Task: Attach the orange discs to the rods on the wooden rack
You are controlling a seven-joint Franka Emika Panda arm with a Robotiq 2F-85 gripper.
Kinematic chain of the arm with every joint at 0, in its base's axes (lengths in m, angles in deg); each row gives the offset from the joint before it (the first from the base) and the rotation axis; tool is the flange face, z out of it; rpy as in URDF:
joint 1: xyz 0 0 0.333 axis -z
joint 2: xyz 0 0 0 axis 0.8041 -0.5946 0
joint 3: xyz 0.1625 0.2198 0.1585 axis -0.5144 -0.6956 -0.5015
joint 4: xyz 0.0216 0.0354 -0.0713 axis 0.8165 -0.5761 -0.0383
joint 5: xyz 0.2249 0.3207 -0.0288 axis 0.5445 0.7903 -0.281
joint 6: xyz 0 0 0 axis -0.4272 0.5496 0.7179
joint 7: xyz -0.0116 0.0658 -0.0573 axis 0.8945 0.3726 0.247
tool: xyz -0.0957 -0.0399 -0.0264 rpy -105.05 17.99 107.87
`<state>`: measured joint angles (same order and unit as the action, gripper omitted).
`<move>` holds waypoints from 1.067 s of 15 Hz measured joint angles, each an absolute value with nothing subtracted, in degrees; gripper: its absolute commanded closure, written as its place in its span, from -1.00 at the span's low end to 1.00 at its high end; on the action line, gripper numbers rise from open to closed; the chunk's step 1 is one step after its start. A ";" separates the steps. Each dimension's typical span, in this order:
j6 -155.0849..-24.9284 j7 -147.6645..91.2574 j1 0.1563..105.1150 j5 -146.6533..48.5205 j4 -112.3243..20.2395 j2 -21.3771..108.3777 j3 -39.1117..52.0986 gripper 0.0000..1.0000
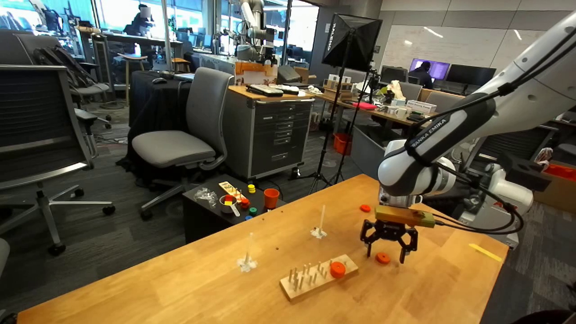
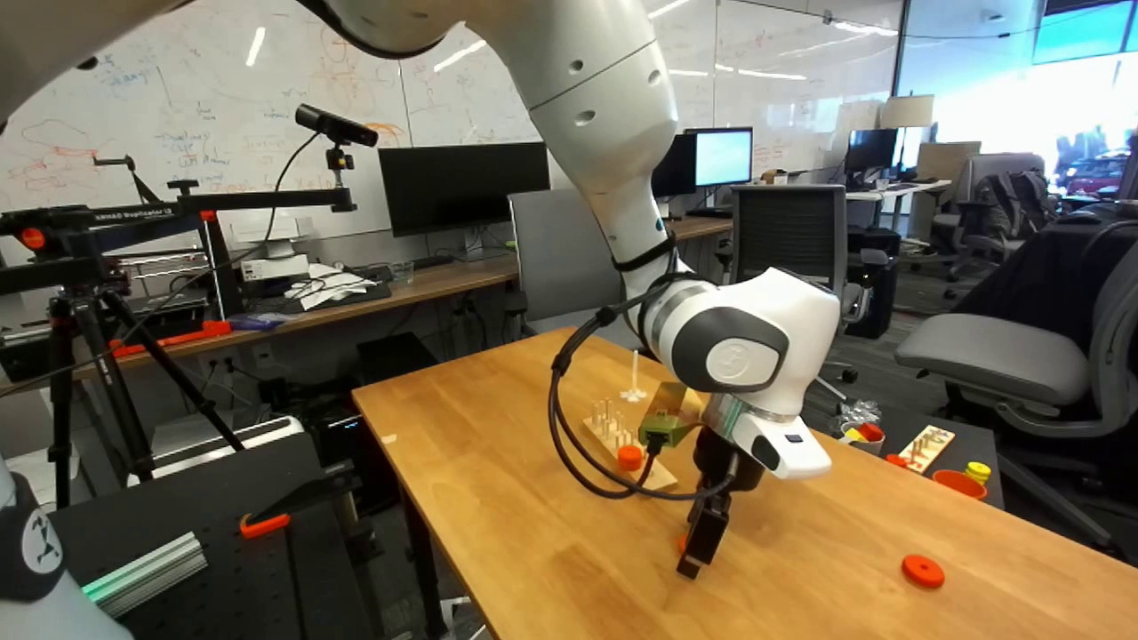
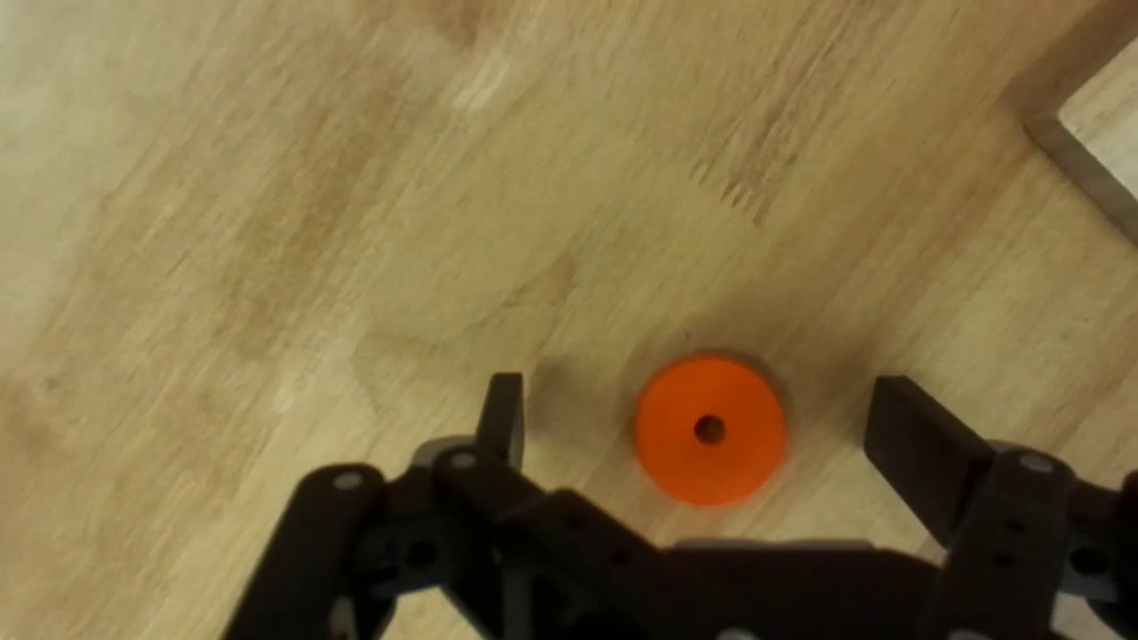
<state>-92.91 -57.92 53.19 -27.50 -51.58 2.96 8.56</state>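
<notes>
Beside the wooden rack point(image 1: 321, 280), your pickup is framed but not made

In an exterior view, your jaws stand wide apart near an end of the rack, holding nothing, with an orange disc point(image 1: 383, 258) lying flat on the counter point(image 1: 292, 252) between them. Bare rods point(image 1: 301, 283) stand toward the rack's opposite end; nearer the jaws rests a racked disc point(image 1: 337, 270), and whether a rod runs through it you can't tell.

In an exterior view, a loose disc point(image 2: 923, 571) lies farther from the rack than your jaws do, likely a later job for you.

In the wrist view, what looks like the rack's corner shows nearby, and the orange disc has a gap on each side, its centre hole point(image 3: 709, 429) facing up. You appear to be at the grasp. Next, check your height, which is hard to judge here, then bring the jaws together on the rim, lift it level toward the rack and align the hole over a rod before lowering.
</notes>
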 measured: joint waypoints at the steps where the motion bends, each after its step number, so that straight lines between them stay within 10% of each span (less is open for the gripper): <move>1: -93.04 -57.91 53.49 -26.96 -51.57 3.05 8.34 -0.17; 6: -93.29 -57.91 54.30 -25.26 -51.55 3.45 8.12 0.61; 16: -94.54 -57.75 54.98 -25.01 -51.66 4.25 7.86 0.65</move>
